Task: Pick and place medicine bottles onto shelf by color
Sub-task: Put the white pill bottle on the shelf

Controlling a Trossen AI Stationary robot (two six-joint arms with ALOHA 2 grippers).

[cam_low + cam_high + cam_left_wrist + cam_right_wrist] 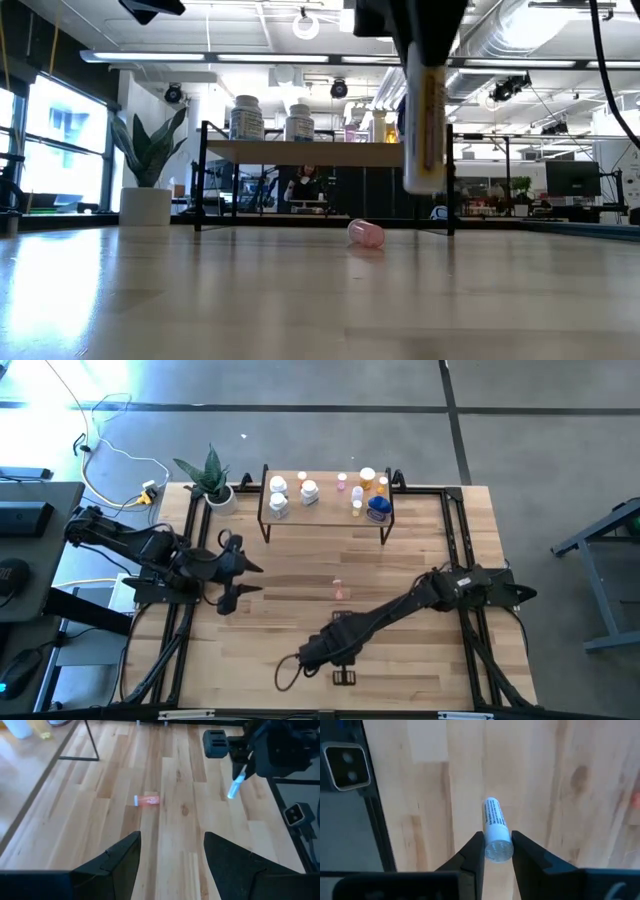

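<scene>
A slim white vial with printed text (493, 820) hangs upright in my shut right gripper (497, 852), above the table's near middle (318, 652); in the low view the vial (425, 120) is close and large. A pink bottle (339, 591) (366, 233) (147, 800) lies on its side on the table in front of the shelf (325, 520). The shelf carries white bottles (278, 495), small pink and orange-capped ones (367, 478) and a blue one (378, 508). My left gripper (172, 865) (248, 580) is open, held over the table's left part, pointing toward the pink bottle. My right gripper pinches the white vial at its upper, capped end (498, 846) between the two fingers, coming from above and pointing down. The vial hangs upright below the fingers, and its lower end (425, 185) is clear of the tabletop.
A potted plant (213, 482) (147, 190) stands at the far left, beside the shelf. Black frame rails (455, 530) run along both sides of the table. A small black camera block (343, 676) sits at the near edge. Bare wood lies between shelf and grippers.
</scene>
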